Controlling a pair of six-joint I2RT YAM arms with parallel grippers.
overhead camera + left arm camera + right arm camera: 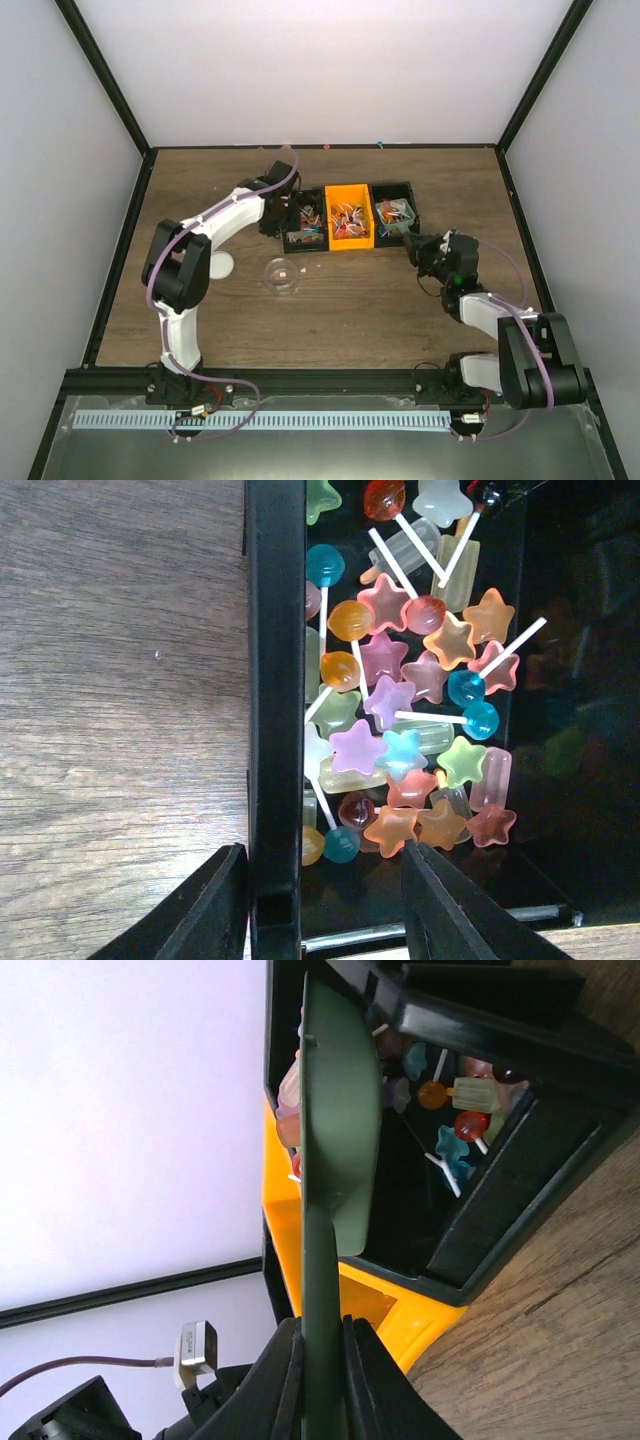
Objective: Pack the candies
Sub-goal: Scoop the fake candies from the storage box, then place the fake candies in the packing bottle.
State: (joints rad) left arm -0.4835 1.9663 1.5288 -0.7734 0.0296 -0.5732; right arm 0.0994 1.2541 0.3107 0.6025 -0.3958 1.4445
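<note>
Candies [475, 1095] half-hidden behind green scoop [335, 1140]

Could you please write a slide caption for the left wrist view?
Left gripper, jaws open, straddles the wall of the black bin that holds star and lollipop candies.

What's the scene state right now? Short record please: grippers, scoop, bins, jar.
left gripper: open, one finger outside and one inside a wall of the left black bin
right gripper: shut on the green scoop handle
scoop bowl: at the right black bin
candies: mixed colours, in all three bins
orange bin: between the two black bins
clear jar: on the table on the near side of the bins, apart from both grippers
</note>
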